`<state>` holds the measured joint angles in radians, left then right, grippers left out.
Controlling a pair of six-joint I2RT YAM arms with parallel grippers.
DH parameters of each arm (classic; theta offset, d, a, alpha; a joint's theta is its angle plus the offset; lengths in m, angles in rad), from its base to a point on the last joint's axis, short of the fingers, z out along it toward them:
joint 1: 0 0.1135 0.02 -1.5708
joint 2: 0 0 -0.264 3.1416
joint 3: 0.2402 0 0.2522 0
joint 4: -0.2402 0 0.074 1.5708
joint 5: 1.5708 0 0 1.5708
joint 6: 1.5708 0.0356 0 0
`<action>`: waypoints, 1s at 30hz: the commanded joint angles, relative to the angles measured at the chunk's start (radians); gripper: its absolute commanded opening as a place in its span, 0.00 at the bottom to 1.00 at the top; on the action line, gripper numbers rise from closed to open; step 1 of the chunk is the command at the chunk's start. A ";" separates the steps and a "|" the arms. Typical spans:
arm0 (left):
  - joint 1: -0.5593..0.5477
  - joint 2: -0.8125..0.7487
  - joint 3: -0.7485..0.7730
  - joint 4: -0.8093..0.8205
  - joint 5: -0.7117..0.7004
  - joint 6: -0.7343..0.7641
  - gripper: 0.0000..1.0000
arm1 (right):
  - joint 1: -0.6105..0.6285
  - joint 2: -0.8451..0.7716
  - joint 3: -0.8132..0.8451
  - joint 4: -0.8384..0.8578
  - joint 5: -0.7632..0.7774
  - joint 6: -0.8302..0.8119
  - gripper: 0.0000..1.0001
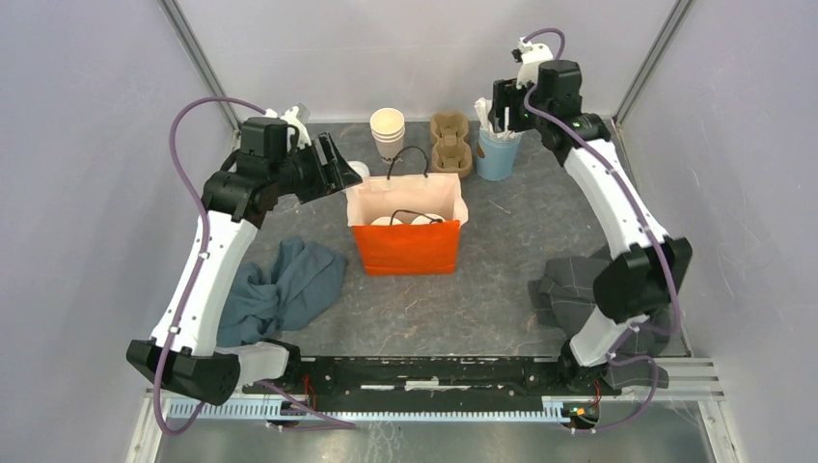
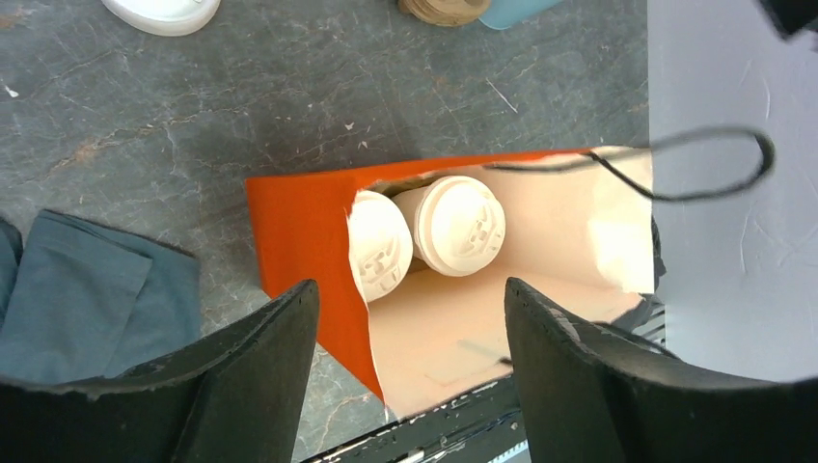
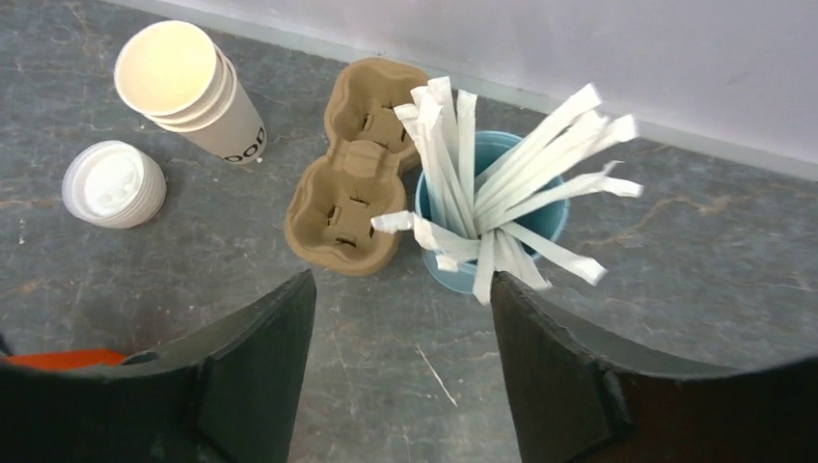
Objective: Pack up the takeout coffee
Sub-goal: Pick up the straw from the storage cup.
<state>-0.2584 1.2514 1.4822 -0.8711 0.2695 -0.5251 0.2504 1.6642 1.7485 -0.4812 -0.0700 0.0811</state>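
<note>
1. Top external view: takeout coffee point(image 1: 410, 219) already inside the orange bag point(image 1: 406, 246), white lids just under the bag's rim. Wide-spread, empty left gripper point(image 1: 336, 166) just left of the bag's back corner. Likewise spread and empty right gripper point(image 1: 502, 108) well to the right of and behind the bag, over the blue cup of wrapped sticks point(image 1: 498, 154).
2. Left wrist view: both lidded cups side by side toward one end of the bag, black cord handle point(image 2: 714, 164) looping out past the bag's rim. Risk here: catching that handle or the rim while pulling away, which would tip the light bag and the cups.
3. Right wrist view: only an orange sliver of the bag at lower left, with the jaws wide apart above the sticks and the cardboard carrier point(image 3: 352, 169) just beside them. Risk here: closing off-centre, which would topple the blue cup or scatter sticks toward the bag.
</note>
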 commanded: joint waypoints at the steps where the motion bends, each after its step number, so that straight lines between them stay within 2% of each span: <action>1: 0.002 -0.051 0.067 -0.057 -0.017 0.009 0.77 | -0.009 0.132 0.083 0.111 -0.060 -0.110 0.69; 7: 0.002 -0.081 0.078 -0.074 -0.043 0.004 0.77 | -0.014 0.259 0.197 0.084 -0.039 -0.191 0.55; 30: 0.002 -0.043 0.089 -0.060 -0.036 0.007 0.77 | -0.027 0.299 0.131 0.075 -0.089 -0.205 0.43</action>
<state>-0.2588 1.2091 1.5276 -0.9482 0.2195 -0.5251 0.2264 1.9503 1.8828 -0.4278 -0.1387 -0.1047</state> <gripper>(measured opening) 0.771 0.431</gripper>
